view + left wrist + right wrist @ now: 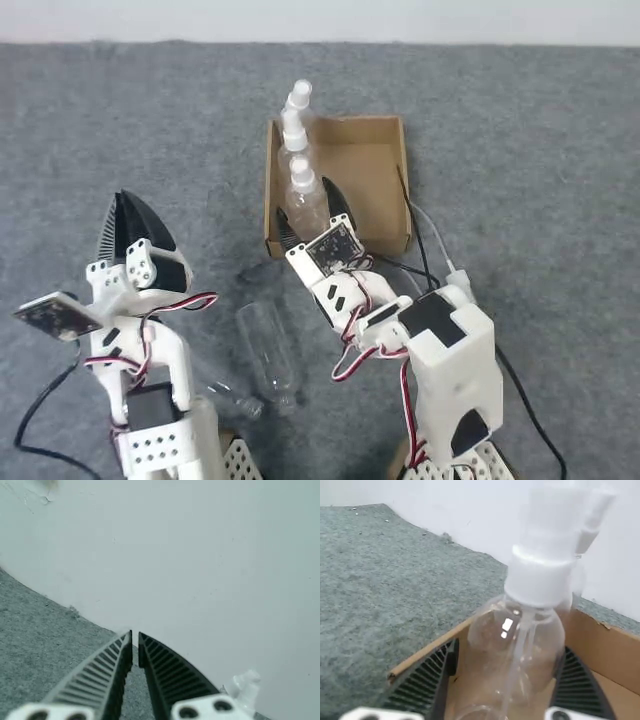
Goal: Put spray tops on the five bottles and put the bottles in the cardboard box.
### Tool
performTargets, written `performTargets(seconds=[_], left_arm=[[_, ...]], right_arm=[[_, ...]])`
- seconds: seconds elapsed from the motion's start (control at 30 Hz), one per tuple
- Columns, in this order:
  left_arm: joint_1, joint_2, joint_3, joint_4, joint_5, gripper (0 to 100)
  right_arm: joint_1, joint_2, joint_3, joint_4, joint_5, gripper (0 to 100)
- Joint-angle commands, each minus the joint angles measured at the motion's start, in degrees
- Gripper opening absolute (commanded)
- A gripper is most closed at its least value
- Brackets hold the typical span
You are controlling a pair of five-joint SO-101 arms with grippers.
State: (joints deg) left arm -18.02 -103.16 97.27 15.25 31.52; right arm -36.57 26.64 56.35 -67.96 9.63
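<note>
As things stand: right gripper [505, 695] is clamped on a capped bottle [520, 645], one jaw against each flank, with the white spray top [545, 575] upright.
Bottle position: at the near left corner of the cardboard box [385, 190]. I cannot tell whether its base has reached the floor of the box.
Left gripper [135, 637]: fingers pressed together on nothing, raised over the carpet [540, 150], well apart from the box.
Box contents: two other capped bottles [292, 140] stand along the left wall, just behind the held one.
Outside the box: a clear bottle [270, 355] lies uncapped between the arms. A second clear bottle [235, 402] seems to lie near the left arm's base, hard to make out.
Progress: roughly half, by my reckoning.
Risk, wall: the base could catch the cardboard edge and tip the bottle.
Risk, neighbours: the row is tight, so spreading jaws could knock over the standing pair.
Risk, carpet: the lying bottle is round and may roll away if nudged.
</note>
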Motion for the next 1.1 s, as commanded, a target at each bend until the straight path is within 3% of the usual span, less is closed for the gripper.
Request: performTargets(seconds=[0.0,0.5,0.67,0.83,1.07], left_arm=[[-0.1,-1.3,-0.7,-0.9,-0.4,1],[-0.2,-1.3,-0.7,-1.0,-0.4,1],[-0.2,-1.3,-0.7,-1.0,-0.4,1],[-0.2,-1.3,-0.7,-1.1,-0.4,1],[-0.2,-1.3,-0.7,-1.1,-1.9,1]], right_arm=[[-0.4,-5.2,0.4,0.3,0.7,24.7],[0.0,-5.4,1.0,-0.1,1.1,24.7],[-0.2,-12.4,4.9,0.6,0.6,24.7],[-0.3,-16.1,6.5,7.4,-1.8,24.6],[-0.4,-16.6,7.4,7.3,-2.5,24.6]])
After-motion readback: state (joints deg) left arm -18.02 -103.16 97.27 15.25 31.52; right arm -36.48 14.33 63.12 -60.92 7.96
